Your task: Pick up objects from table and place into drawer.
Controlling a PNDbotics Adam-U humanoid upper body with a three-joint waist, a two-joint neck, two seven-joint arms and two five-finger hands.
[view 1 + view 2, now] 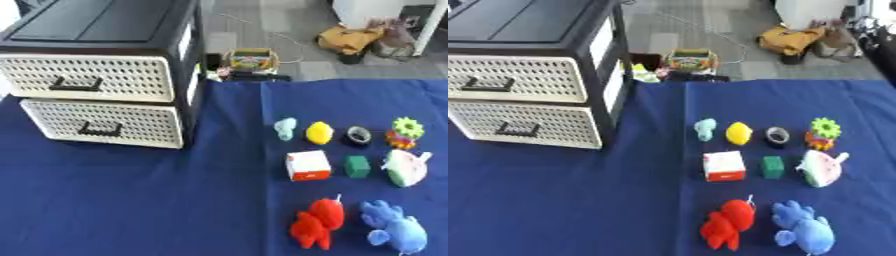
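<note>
A black cabinet with two cream perforated drawers stands at the left: the upper drawer (87, 75) and the lower drawer (101, 122) are both closed. On the blue cloth (131, 200) to the right lie a pale teal figure (285, 128), a yellow lemon (319, 132), a black tape roll (358, 135), a green and orange gear toy (404, 132), a white and red box (308, 165), a green cube (357, 166), a watermelon-slice toy (404, 168), a red plush (318, 222) and a blue plush (396, 228). Neither hand shows.
Beyond the table's far edge a colourful box (251, 60) sits on the floor, with bags (350, 37) farther back. The cloth has bare room in front of the drawers and along its left half.
</note>
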